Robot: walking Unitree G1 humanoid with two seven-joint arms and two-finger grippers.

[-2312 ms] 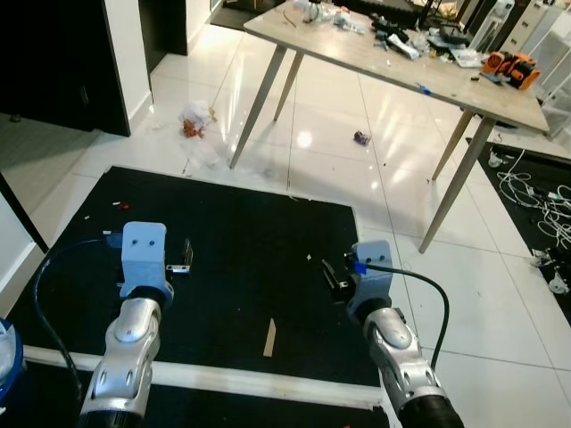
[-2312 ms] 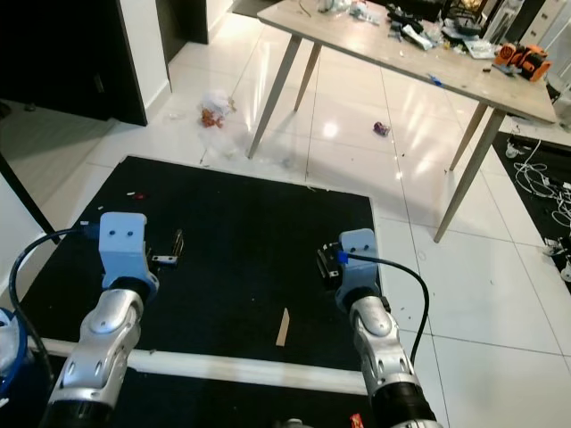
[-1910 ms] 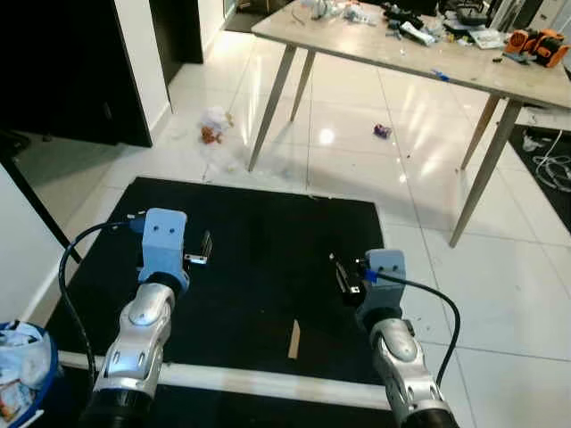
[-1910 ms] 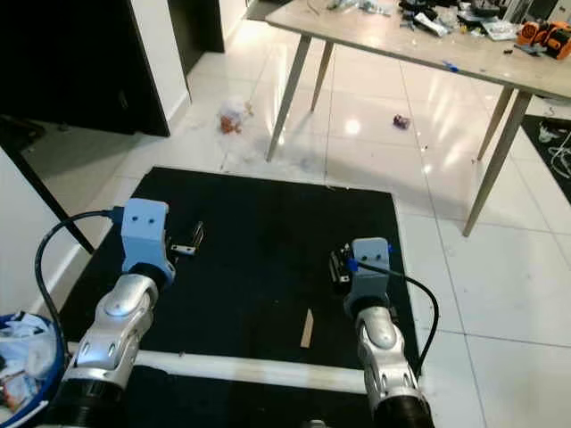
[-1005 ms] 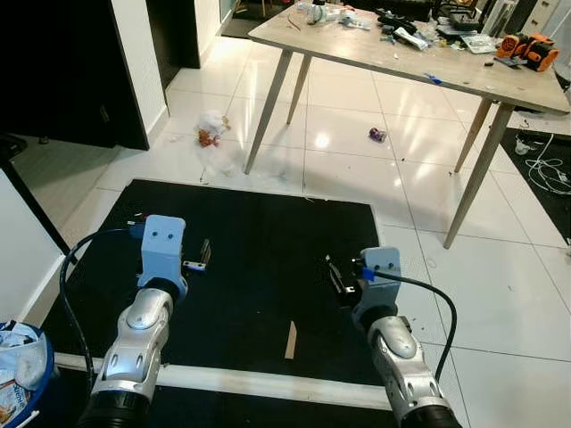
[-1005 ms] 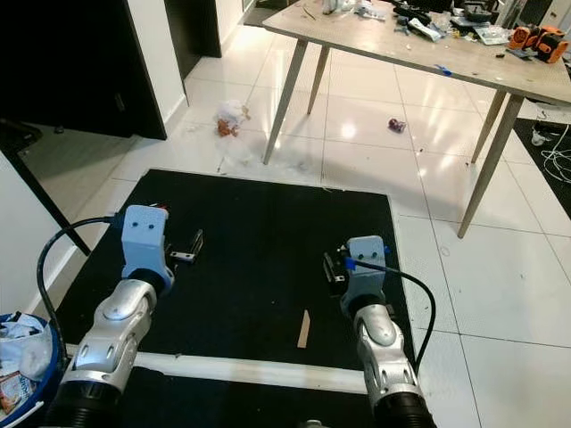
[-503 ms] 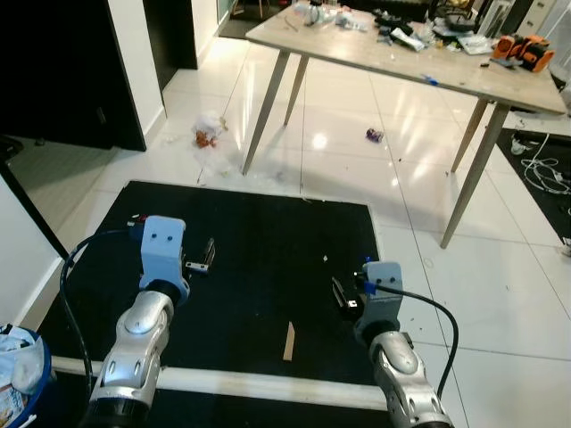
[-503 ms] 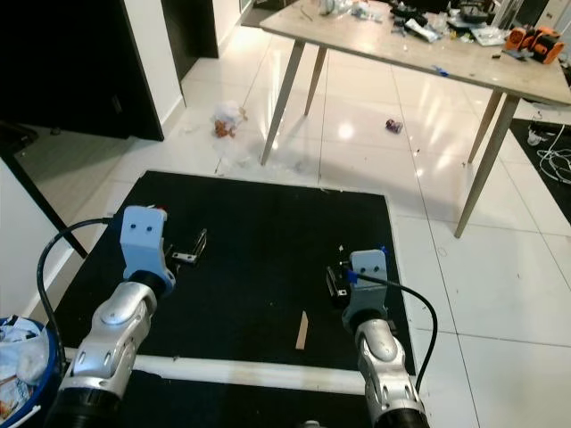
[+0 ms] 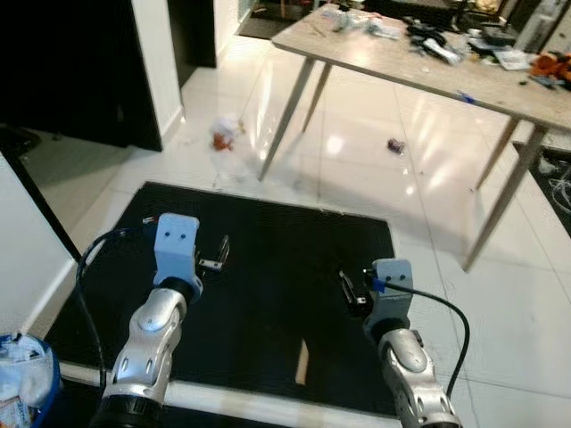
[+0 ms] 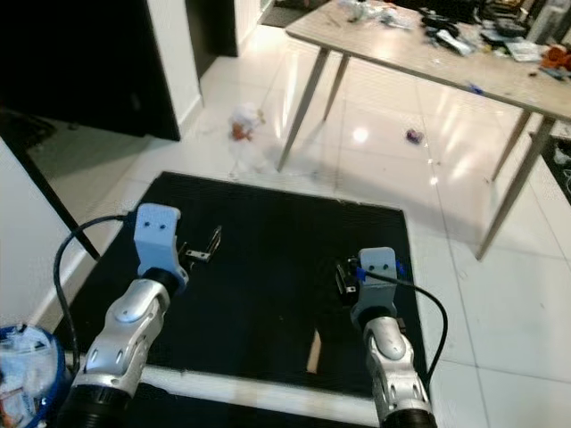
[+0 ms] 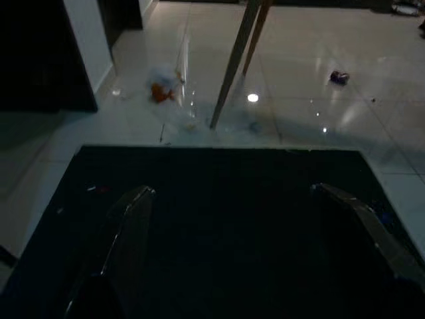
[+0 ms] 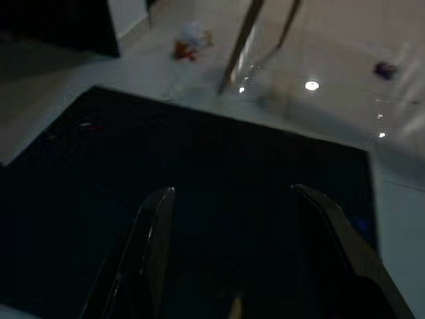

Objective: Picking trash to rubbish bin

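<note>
Indoors, black mat (image 9: pixel 268 267), white tiles (image 9: pixel 357 160), table (image 9: pixel 419 67)

Two silver jointed arms are wearing pale-blue wrist housings, black cables are looping from each, and black-fingered end effectors are tipping them: left end effector (image 9: pixel 217 254), right end effector (image 9: pixel 350 287).

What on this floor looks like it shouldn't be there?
Litter lies about: a crumpled white and orange wrapper on the white tiles near a table leg, a small purple scrap under the table, and a flat wooden stick on the black mat. Both claws hang open, holding nothing.
</note>
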